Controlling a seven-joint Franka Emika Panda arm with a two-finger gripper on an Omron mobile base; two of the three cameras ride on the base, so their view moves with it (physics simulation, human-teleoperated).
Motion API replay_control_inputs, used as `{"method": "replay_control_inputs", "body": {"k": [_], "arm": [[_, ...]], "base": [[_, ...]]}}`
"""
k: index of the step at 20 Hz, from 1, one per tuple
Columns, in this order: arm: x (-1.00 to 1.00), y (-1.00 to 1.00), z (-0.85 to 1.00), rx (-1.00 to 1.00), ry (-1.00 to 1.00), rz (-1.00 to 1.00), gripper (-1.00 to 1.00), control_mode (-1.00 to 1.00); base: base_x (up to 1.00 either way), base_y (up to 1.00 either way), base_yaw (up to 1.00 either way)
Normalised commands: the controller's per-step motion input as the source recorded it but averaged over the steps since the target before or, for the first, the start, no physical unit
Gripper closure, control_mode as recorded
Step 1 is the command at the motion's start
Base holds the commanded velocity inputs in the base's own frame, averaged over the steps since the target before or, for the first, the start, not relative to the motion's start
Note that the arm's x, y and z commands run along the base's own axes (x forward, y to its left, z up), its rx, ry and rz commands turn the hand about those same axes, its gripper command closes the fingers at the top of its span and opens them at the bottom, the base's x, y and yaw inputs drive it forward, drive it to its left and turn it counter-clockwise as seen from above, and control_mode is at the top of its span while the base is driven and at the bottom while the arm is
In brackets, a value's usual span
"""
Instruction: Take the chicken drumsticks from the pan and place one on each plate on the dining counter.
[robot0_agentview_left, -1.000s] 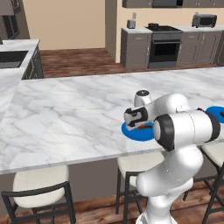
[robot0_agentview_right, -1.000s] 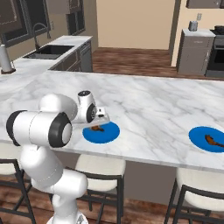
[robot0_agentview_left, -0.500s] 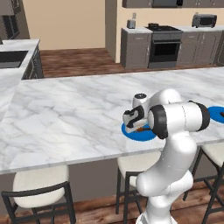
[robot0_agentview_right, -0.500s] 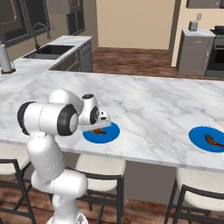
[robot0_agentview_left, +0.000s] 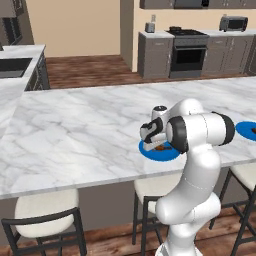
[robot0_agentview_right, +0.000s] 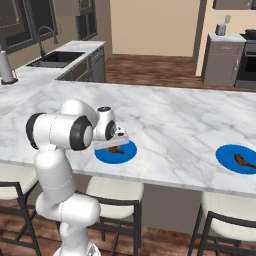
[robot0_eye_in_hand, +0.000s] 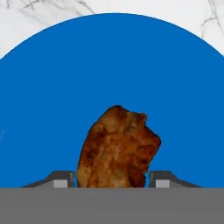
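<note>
Gripper (robot0_eye_in_hand: 113, 183) low over blue plate (robot0_agentview_right: 116, 152) nr counter's (robot0_agentview_right: 175, 125) front edge; fingers (robot0_eye_in_hand: 61, 179) just apart either side of drumstick (robot0_eye_in_hand: 118, 148) lying on it; grip unclear. 2nd drumstick (robot0_agentview_right: 241, 160) on 2nd plate (robot0_agentview_right: 230, 159), far right.

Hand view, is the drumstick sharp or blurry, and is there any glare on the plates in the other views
Hand view: drumstick slightly soft, blue plate flat and glare-free. Left base view: even lighting, the plate barely shadowed. Right base view: the other plate matte, no glare.
</note>
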Motion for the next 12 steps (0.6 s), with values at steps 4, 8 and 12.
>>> {"method": "replay_control_inputs", "body": {"k": [4, 8, 12], "arm": [[-0.06, -0.09, 0.00, 0.05, 0.00, 0.00, -1.00, -1.00], [-0.08, -0.05, 0.06, 0.09, 0.00, 0.00, -1.00, -1.00], [-0.21, 0.00, 0.42, 0.13, -0.11, 0.06, -1.00, -1.00]], "base": [[0.00, 0.00, 0.00], [0.00, 0.00, 0.00], [0.00, 0.00, 0.00]]}}
